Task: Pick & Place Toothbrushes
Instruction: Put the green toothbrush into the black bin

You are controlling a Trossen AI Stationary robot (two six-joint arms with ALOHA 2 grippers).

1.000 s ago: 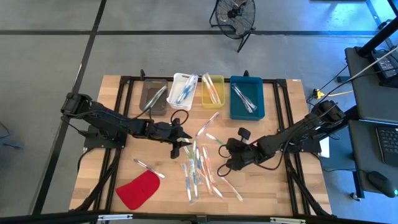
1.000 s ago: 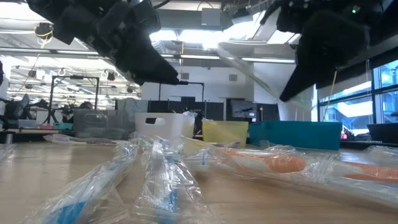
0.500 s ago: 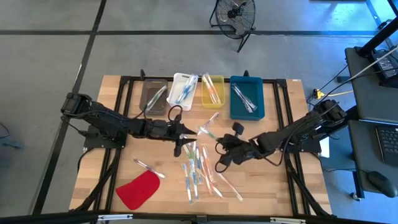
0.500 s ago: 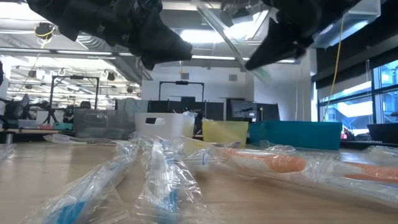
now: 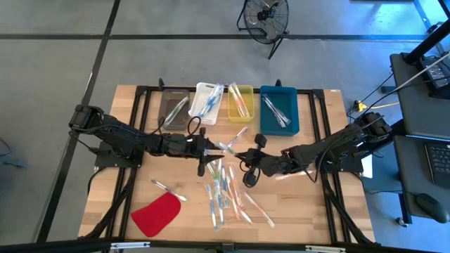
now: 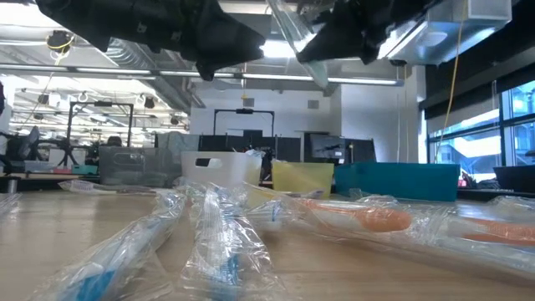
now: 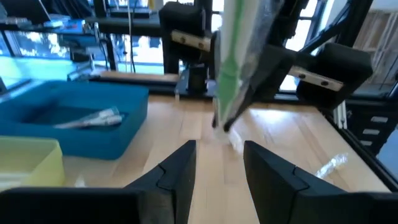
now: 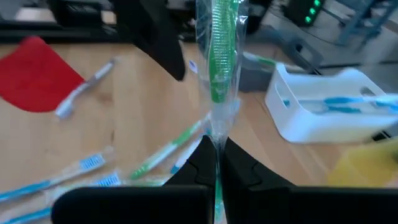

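grey floor (image 5: 63, 42) crossed by dark lines surrounds the wooden table (image 5: 133, 105). a black fan (image 5: 266, 15) stands beyond it, a dark desk (image 5: 422, 91) to one side. bright ceiling lights (image 6: 276, 50), a white wall (image 6: 368, 117), large windows (image 6: 468, 142) behind.

I see two matte-black jointed arms — the left arm (image 5: 119, 133) and the right arm (image 5: 337, 146) — each trailing a looped black cable, ending in blunt, dark, wedge-shaped fingers (image 7: 177, 171).
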